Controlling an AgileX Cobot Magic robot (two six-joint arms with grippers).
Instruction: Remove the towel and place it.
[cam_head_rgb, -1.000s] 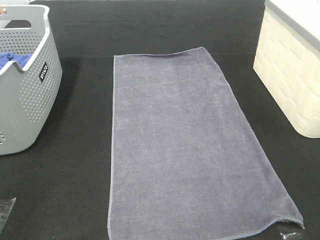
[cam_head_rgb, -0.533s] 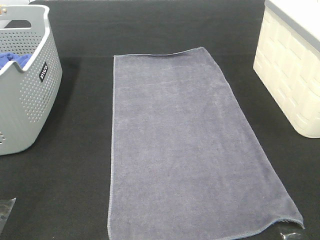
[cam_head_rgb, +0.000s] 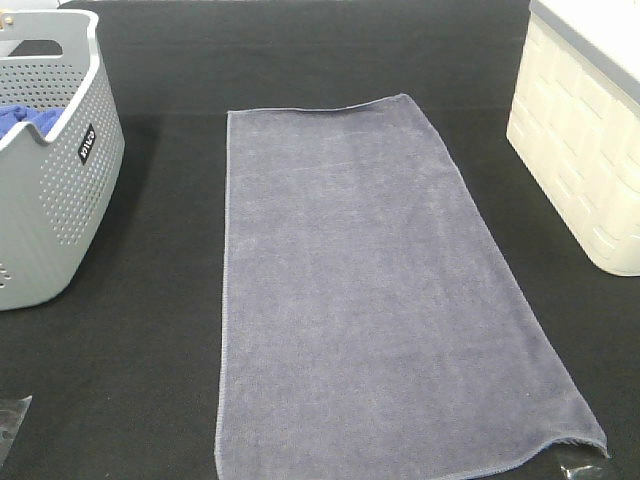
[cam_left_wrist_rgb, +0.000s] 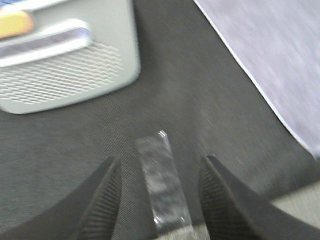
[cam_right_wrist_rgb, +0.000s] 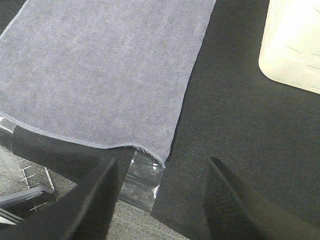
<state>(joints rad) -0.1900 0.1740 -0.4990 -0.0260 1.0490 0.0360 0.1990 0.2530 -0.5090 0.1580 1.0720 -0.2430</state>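
Observation:
The greyish-lavender towel (cam_head_rgb: 370, 290) lies flat and spread out lengthwise on the black table in the exterior view. Its edge shows in the left wrist view (cam_left_wrist_rgb: 280, 60), and its near corner in the right wrist view (cam_right_wrist_rgb: 105, 70). My left gripper (cam_left_wrist_rgb: 159, 200) is open and empty above the table's front left, apart from the towel. My right gripper (cam_right_wrist_rgb: 159, 200) is open and empty above the front edge, just off the towel's near right corner. Neither gripper shows in the exterior view.
A grey perforated basket (cam_head_rgb: 70, 180) with a brighter blue cloth (cam_head_rgb: 25, 118) inside stands at the left; it also shows in the left wrist view (cam_left_wrist_rgb: 65, 65). A cream box (cam_head_rgb: 585, 140) stands at the right. Clear tape strips (cam_right_wrist_rgb: 142, 182) hold the black mat's front edge.

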